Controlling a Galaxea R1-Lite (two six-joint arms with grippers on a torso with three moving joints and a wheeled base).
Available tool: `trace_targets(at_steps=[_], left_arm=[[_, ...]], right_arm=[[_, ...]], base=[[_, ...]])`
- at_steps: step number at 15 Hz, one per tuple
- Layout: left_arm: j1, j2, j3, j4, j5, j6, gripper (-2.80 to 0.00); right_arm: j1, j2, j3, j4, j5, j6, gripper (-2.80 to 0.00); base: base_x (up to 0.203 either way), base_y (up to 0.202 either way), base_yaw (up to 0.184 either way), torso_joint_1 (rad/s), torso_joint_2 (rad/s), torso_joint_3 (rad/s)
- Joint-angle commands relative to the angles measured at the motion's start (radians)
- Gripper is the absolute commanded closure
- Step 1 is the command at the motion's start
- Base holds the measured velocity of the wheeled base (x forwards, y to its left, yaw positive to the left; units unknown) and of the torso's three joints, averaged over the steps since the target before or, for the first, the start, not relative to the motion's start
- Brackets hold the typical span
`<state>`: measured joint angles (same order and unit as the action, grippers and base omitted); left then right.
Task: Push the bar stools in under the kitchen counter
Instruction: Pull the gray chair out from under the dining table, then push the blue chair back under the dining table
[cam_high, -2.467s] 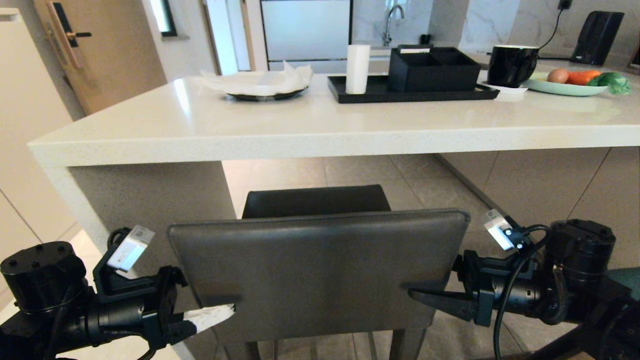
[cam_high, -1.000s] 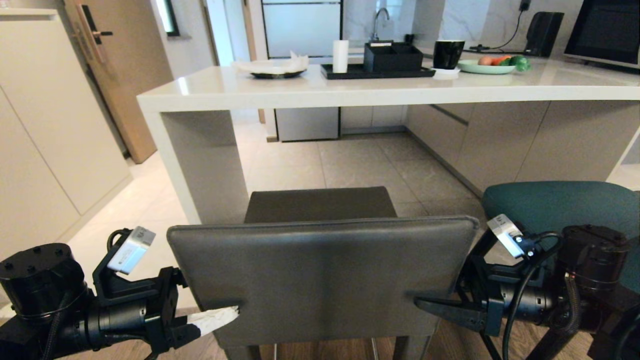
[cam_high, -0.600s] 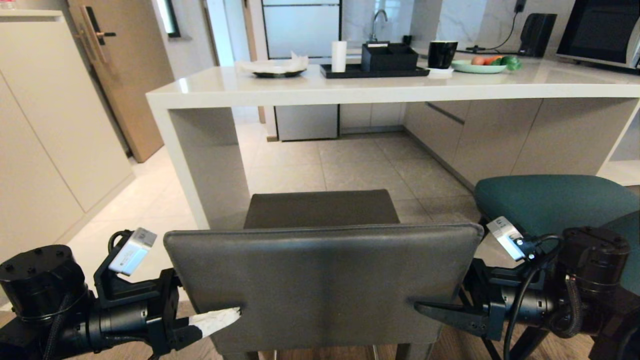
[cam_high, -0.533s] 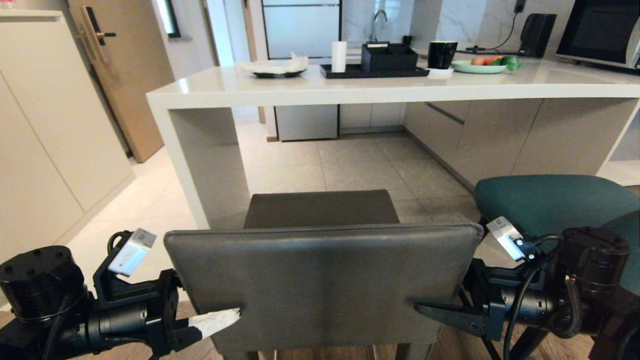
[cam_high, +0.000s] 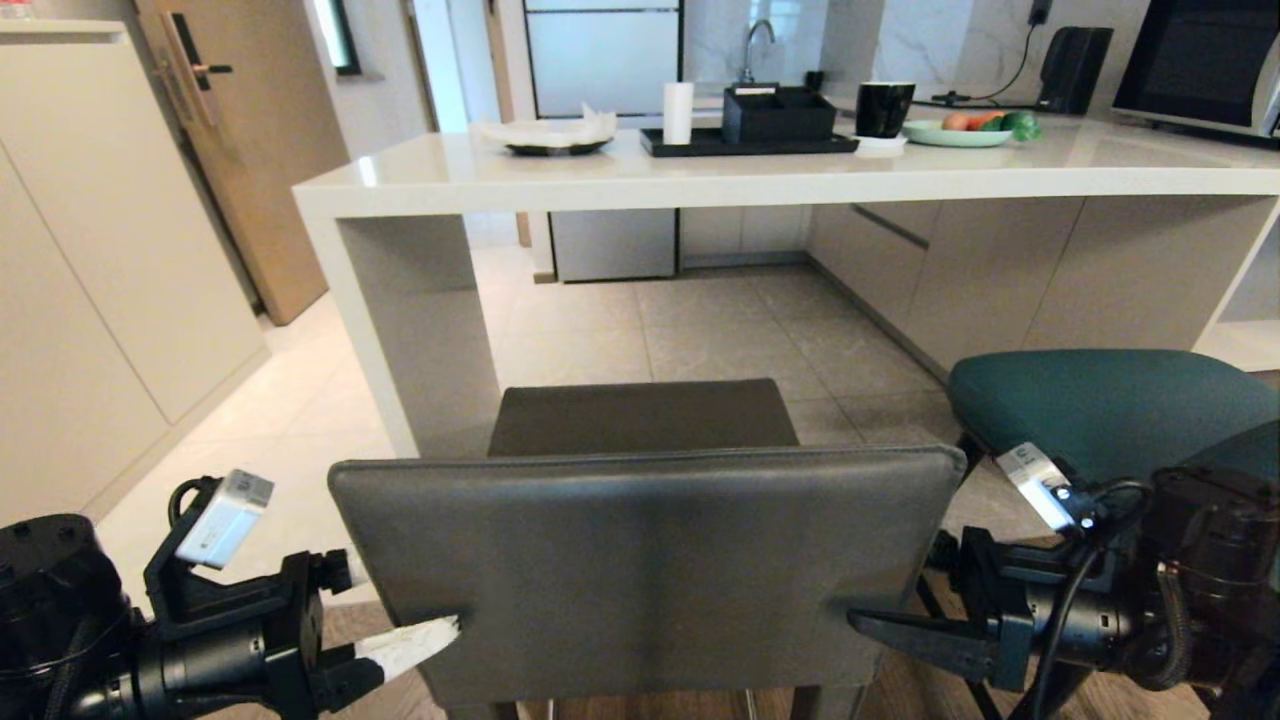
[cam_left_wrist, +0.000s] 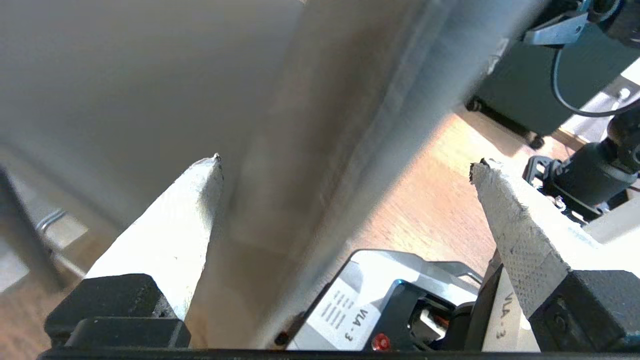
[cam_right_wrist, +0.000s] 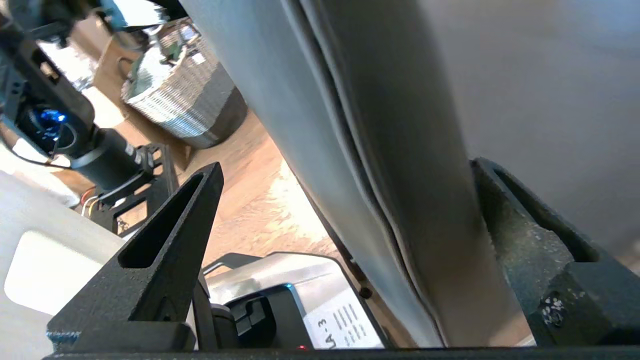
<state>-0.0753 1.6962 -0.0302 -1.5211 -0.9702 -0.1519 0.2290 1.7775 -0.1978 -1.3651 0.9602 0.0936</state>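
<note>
The dark grey bar stool (cam_high: 640, 560) stands right in front of me, its square back facing me and its seat (cam_high: 640, 415) beyond it. The seat's front edge is short of the white kitchen counter (cam_high: 620, 175), with tiled floor between. The teal bar stool (cam_high: 1100, 400) stands at the right, also out from the counter. My left gripper (cam_high: 440, 632) is open astride the back's left edge (cam_left_wrist: 325, 100), one white finger (cam_high: 410, 645) lying on its near face. My right gripper (cam_high: 870, 625) is open astride the back's right edge (cam_right_wrist: 400, 125).
The counter's slab end leg (cam_high: 400, 320) stands left of the grey stool's path. A black tray (cam_high: 750, 145), a mug (cam_high: 885, 108) and plates sit on the counter. Cupboards (cam_high: 100, 280) and a door line the left. A wicker basket (cam_right_wrist: 185, 105) stands on the wooden floor behind.
Earlier, the whole view backed away from the counter, with the grey stool keeping its place between my grippers. In the last half second both grippers slid outward along the back; the stool stayed still.
</note>
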Motion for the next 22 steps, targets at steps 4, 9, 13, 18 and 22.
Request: trace_targets(at_steps=[4, 9, 13, 18, 22], left_arm=[[0.070, -0.061, 0.070, -0.009, -0.007, -0.002, -2.80], [0.143, -0.169, 0.070, -0.009, 0.000, -0.018, -2.80], [0.154, -0.283, 0.070, -0.009, 0.150, -0.079, -2.80], [0.154, -0.284, 0.038, -0.009, 0.629, -0.055, -2.80], [0.152, -0.287, -0.084, -0.004, 0.856, 0.050, -2.80]], right_arm=[[-0.126, -0.081, 0.109, -0.008, 0.017, 0.001, -2.80], [-0.286, -0.223, 0.171, -0.006, -0.013, 0.001, -2.80], [-0.293, -0.350, 0.180, -0.004, -0.350, 0.000, -2.80], [-0.287, -0.388, 0.077, 0.019, -0.864, -0.005, -2.80], [-0.268, -0.498, -0.049, 0.220, -1.117, -0.055, -2.80]], base=[[0.000, 0.000, 0.000, 0.000, 0.00, 0.000], [0.000, 0.000, 0.000, 0.000, 0.00, 0.000], [0.000, 0.000, 0.000, 0.000, 0.00, 0.000], [0.000, 0.000, 0.000, 0.000, 0.00, 0.000], [0.000, 0.000, 0.000, 0.000, 0.00, 0.000]])
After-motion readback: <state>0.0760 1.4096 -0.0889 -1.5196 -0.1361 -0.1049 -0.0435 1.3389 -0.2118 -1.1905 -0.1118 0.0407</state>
